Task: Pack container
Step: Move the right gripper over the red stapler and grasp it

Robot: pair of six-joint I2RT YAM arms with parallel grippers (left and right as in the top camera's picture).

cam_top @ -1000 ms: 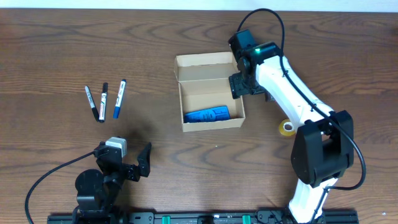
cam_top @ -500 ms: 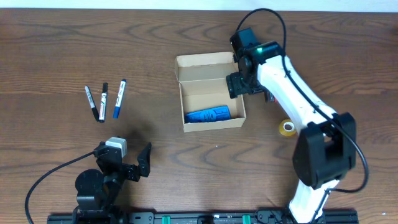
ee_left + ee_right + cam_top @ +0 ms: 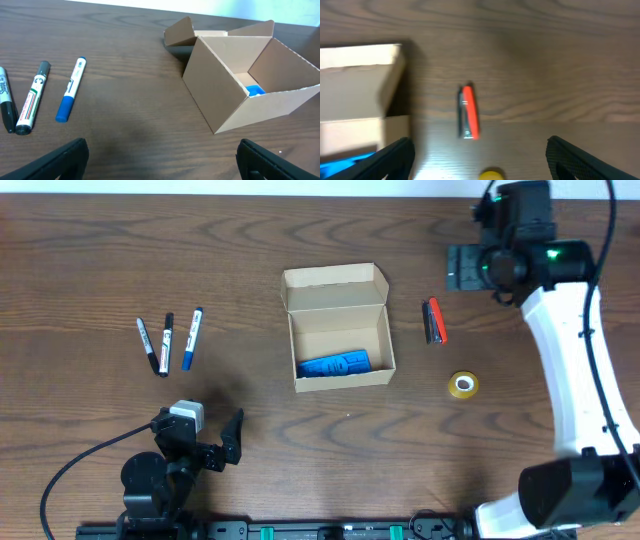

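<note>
Container [image 3: 340, 378] open, blue item [image 3: 333, 365] inside; right gripper [image 3: 480, 152] (fingers spread, empty, as on idle left gripper [image 3: 161, 157]) hovers over red-and-black pen [image 3: 468, 119], likely next to descend and pinch it.

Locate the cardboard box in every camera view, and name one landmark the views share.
Overhead: the cardboard box sits in the middle of the picture, lid open.
Left wrist: right half, seen corner-on, top open.
Right wrist: left edge, blurred and cut off by the frame.
Shared landmark: the blue item lying inside the box, visible in all three views.
</note>
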